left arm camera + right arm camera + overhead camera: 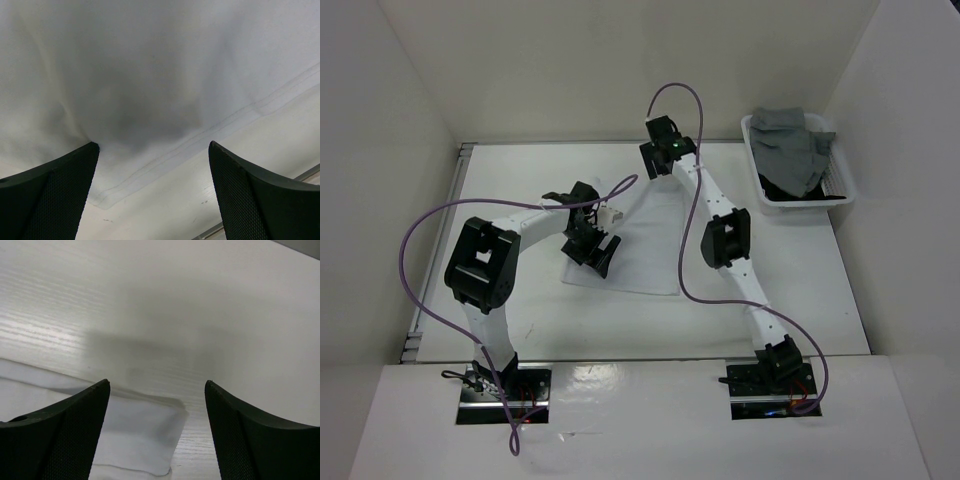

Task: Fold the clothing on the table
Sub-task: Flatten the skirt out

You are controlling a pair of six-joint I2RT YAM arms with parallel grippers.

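Here, one white clothing lies flat on the surface between two arms. The left end effector hangs released over its hem. The right end effector is likewise spread and empty above a corner. One basket holds one grey garment and, seemingly, one black garment.

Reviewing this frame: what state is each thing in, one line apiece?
clothing: lying flat on the table, not gripped.
left gripper: open, empty, over the clothing.
right gripper: open, empty, beside a corner of the clothing.
basket: upright, holding a crumpled grey garment and a black garment.
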